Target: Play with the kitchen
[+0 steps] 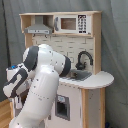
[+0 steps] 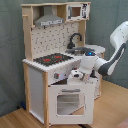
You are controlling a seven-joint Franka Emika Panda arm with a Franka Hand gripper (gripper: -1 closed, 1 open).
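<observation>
Right now the kitchen (image 2: 57, 65) stands against a grey curtain on a wooden floor (image 2: 20, 119), and everything I place below is relative to it. Going left to right in the second exterior view: the grey hood (image 2: 49, 20) up top, the black-red stovetop (image 2: 52, 59) below it, then the black faucet (image 2: 75, 39) over the sink, with the oven door (image 2: 70, 101) down low at the front. The arm (image 2: 116, 47) reaches in from the kitchen's far end, and the claw (image 2: 79, 76) sits right at the front edge of the counter, its fingers down behind the open oven door, by the knobs. I cannot tell how far it is open or whether it has hold of anything. In the first exterior view the arm's bulk hides only the left part of the kitchen's front. My worry: this is a light toy, and a push or twist at that front panel could shove the whole kitchen, or the wrist could catch the counter's edge or the door
</observation>
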